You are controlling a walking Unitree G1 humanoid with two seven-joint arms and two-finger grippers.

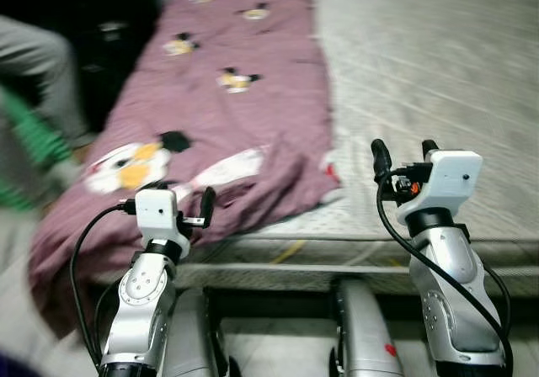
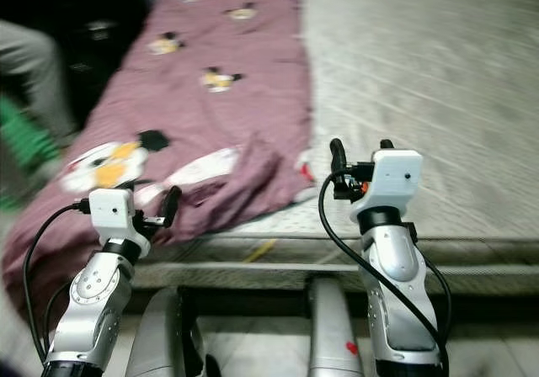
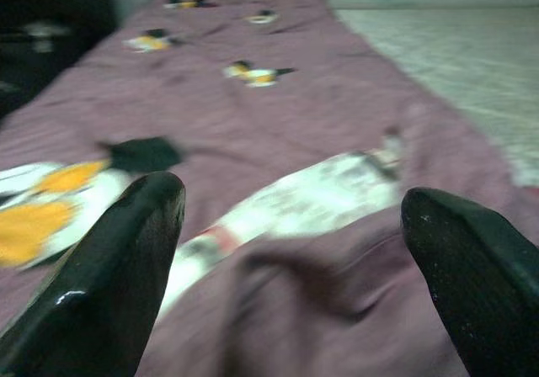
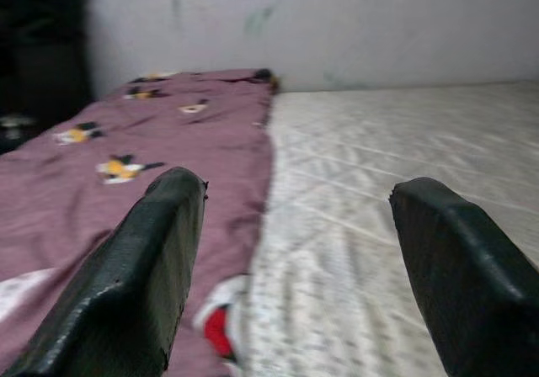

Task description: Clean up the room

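Left eye view: I am looking down at a bed with a bare pale mattress. A purple blanket printed with cartoon figures is lying along the bed's left side, its near end rumpled and hanging over the mattress edge. The left pincer is hovering at that near end, just above the folds, fingers spread and holding nothing. The right pincer is raised over the bare mattress near its front edge, just right of the blanket's corner, also spread and empty. At the far left a person in grey and green clothing is sitting beside the bed, blurred.

Right eye view: I am seeing the same layout. The blanket's near corner is showing a red and white patch just left of the right pincer.

Left wrist view: both black fingers are standing wide apart with the blanket's rumpled fold between and beyond them. I cannot tell whether they are touching the cloth.

Right wrist view: the fingers are parted, straddling the line where the blanket's edge is meeting the bare mattress. A pale wall is closing the far end of the bed.
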